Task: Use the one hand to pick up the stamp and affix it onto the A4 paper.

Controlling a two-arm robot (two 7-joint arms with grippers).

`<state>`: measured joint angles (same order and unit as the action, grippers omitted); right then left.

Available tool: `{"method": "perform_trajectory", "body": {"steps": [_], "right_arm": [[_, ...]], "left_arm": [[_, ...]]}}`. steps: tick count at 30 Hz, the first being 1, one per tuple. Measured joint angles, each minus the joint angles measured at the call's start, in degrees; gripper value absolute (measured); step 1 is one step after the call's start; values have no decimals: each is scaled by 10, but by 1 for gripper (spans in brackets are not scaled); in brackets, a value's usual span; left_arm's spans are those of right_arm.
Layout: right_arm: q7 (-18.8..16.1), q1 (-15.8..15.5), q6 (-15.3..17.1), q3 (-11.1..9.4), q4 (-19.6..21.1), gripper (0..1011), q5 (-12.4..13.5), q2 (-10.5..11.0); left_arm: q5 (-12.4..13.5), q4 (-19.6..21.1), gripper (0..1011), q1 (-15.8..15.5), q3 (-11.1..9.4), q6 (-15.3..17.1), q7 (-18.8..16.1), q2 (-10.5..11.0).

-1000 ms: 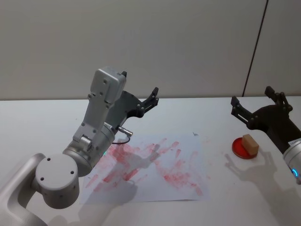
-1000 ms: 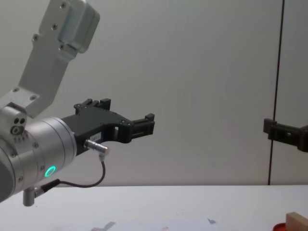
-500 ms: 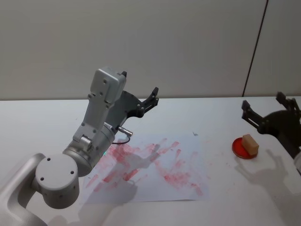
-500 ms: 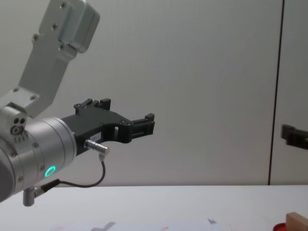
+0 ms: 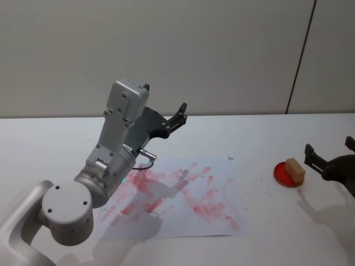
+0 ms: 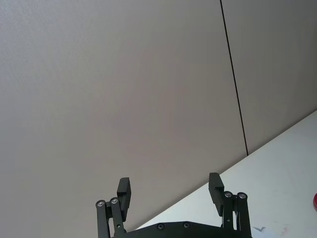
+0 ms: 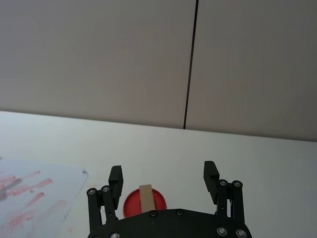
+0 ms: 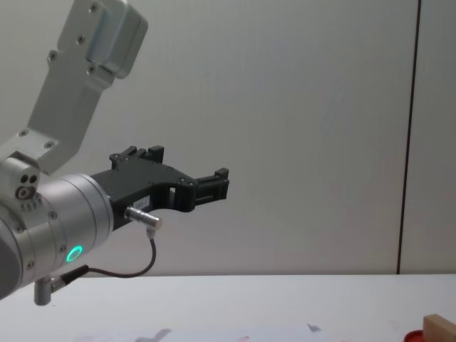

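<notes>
- Presently, the stamp is seen standing on a red ink pad on the table, to the right of the A4 paper and apart from its edge.
- The right gripper is found low over the table, near the stamp on its right side. Its jaws are spread wide and nothing is held between them. In the right wrist view the stamp is framed between the jaws of the gripper, slightly towards one finger.
- The left gripper is raised above the far left part of the paper, likewise parted and empty.
- The stamp is judged to be a small wooden block: light, rigid and not easily crushed, so only a modest squeeze should be needed.
- Its flat, squared sides should seat well against the pads. It is best taken on two opposite side faces, towards the upper half, so that the inked underside is kept clear.
- Some clinging of the wet face to the pad can be expected, so a straight lift is advised.
- The paper is thin and unfastened as far as can be seen, and it could be dragged or lifted when the stamp is raised.
</notes>
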<state>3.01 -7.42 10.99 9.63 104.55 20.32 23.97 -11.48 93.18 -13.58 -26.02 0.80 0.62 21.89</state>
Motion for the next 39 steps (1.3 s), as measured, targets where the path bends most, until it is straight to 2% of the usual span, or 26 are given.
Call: {"method": "perform_trajectory", "body": {"steps": [7,20,33,39], "right_arm": [[-10,18,20,8,-30,1001,-23,-11],[-46,77,49,30,-117,1001,-85,-48],[-63,113,59,42,-175,998,-122,-70],[-68,123,62,45,-192,880,-132,-76]], "left_arm": [[0,0,1001,0,0,0,0,0],[0,0,1001,0,0,0,0,0],[0,0,1001,0,0,0,0,0],[0,0,1001,0,0,0,0,0]]}}
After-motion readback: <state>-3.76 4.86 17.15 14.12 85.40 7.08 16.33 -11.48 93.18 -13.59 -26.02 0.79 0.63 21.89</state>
